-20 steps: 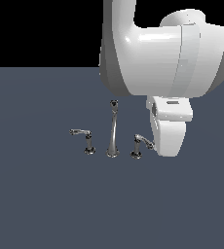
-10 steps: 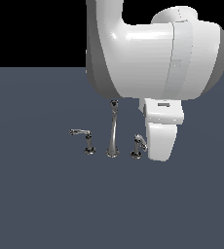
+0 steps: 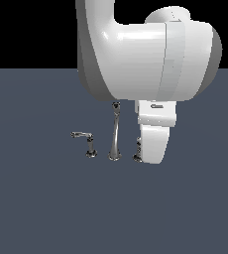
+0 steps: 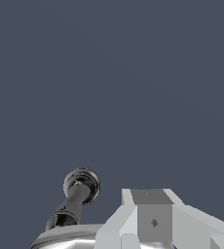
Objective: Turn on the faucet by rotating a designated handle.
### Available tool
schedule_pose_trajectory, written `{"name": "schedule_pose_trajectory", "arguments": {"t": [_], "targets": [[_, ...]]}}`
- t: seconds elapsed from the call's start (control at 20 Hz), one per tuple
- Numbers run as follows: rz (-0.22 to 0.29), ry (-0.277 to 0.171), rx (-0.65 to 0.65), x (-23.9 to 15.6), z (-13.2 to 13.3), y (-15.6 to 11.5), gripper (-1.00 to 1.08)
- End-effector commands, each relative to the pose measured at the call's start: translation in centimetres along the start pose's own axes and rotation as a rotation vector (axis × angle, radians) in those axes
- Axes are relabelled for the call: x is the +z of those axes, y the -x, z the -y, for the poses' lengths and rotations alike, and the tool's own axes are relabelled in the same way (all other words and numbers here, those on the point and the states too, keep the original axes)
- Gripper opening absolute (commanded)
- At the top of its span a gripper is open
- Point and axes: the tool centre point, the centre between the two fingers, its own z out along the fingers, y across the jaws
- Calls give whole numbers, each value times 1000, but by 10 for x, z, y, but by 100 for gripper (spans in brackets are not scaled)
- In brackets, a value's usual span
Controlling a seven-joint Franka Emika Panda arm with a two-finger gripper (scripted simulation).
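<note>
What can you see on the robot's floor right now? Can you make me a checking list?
Surface: plain dark grey floor, bare apart from the faucet.
Job's things: chrome faucet, tall curved spout in the middle; the handle mostly hidden behind the arm; the other handle stands free.
Clutter: nothing seen.
Gripper: gripper only partly in view, open or shut cannot be told.
Cables: nothing seen.
Surroundings: black background above the floor.

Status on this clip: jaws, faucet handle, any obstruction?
Gripper low by the faucet; jaws state unreadable. Target handle mostly hidden behind the arm. Contact unconfirmed. Other handle untouched, in plain view.
</note>
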Motion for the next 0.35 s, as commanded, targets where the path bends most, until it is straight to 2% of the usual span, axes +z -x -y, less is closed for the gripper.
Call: {"name": "schedule_pose_trajectory", "arguments": {"t": [0.0, 0.3], "targets": [[6, -3, -50, 0, 4, 34, -100], [7, -2, -67, 0, 8, 63, -100]]}}
